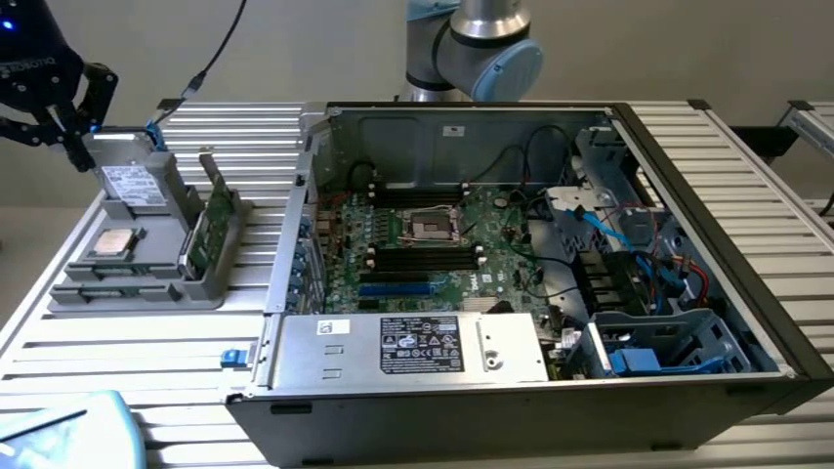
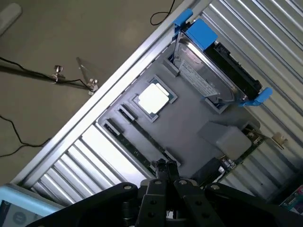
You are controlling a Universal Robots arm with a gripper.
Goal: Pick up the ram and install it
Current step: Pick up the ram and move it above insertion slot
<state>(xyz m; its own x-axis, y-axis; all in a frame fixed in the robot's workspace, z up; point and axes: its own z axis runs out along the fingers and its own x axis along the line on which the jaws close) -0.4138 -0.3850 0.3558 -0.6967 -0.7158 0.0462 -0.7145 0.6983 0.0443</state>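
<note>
The ram [image 2: 135, 144] lies as a long, thin green stick in a slot along one edge of the grey parts tray [image 2: 189, 123]. In the exterior view the ram [image 1: 115, 290] sits at the tray's [image 1: 195, 288] near end. My gripper [image 1: 59, 132] hangs above the tray's far end, beside the hard drive [image 1: 131, 181], well above the ram. In the wrist view my gripper [image 2: 165, 171] has its black fingertips pressed together, shut on nothing.
The tray also holds a silver processor chip [image 2: 154, 98], a hard drive with blue clips [image 2: 208, 71] and a taller green card [image 1: 215, 230]. On the exterior view's right stands the open computer case [image 1: 729, 244], with the motherboard's black memory slots [image 1: 424, 256] exposed and a power supply [image 1: 410, 347] in front.
</note>
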